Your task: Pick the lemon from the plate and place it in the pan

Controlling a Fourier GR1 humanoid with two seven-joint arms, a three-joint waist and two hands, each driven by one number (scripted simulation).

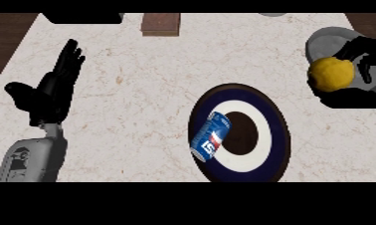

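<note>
Head view, single frame.

- Lemon [330,73]: off the plate, at the far right of the counter [147,69], lying over the lower part of the grey pan [320,41]. Cannot tell whether it touches the pan floor.
- Right hand [361,52]: at the right edge, black fingers curled round the lemon's right and lower sides, holding it.
- Left hand [58,82]: at the left, resting, fingers straight and pointing up, nothing in it. Grey forearm below it.
- Plate [280,134]: dark blue with a white ring, lower centre, well apart from the pan.
- Can [211,136]: blue, white and red, lying on its side across the plate's left part, tilted.
- Brown block [160,23]: at the counter's far edge, centre.
- Dark object [81,17]: far edge, left; cannot identify.
</note>
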